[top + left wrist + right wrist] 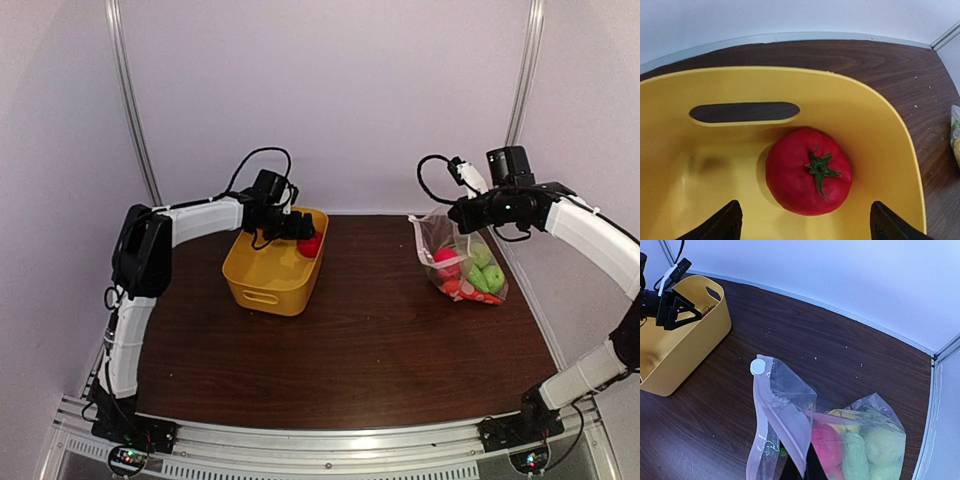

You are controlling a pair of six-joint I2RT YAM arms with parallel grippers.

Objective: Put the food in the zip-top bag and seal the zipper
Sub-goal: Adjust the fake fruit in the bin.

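Observation:
A red toy tomato (808, 171) with a green stem lies in the far right corner of the yellow basket (670, 115); it also shows in the top view (311, 244). My left gripper (805, 225) is open just above it, one finger on each side, not touching. The clear zip-top bag (790, 415) stands at the right with red, yellow and green food (860, 445) inside, seen too in the top view (462, 262). My right gripper (458, 212) is shut on the bag's mouth edge and holds it up. The pale zipper strip (760, 405) with its white slider (757, 366) hangs open.
The yellow basket (272, 268) stands left of the middle on the dark wooden table (380, 340). White walls and metal posts close in the back and sides. Small crumbs (815, 358) dot the table near the bag.

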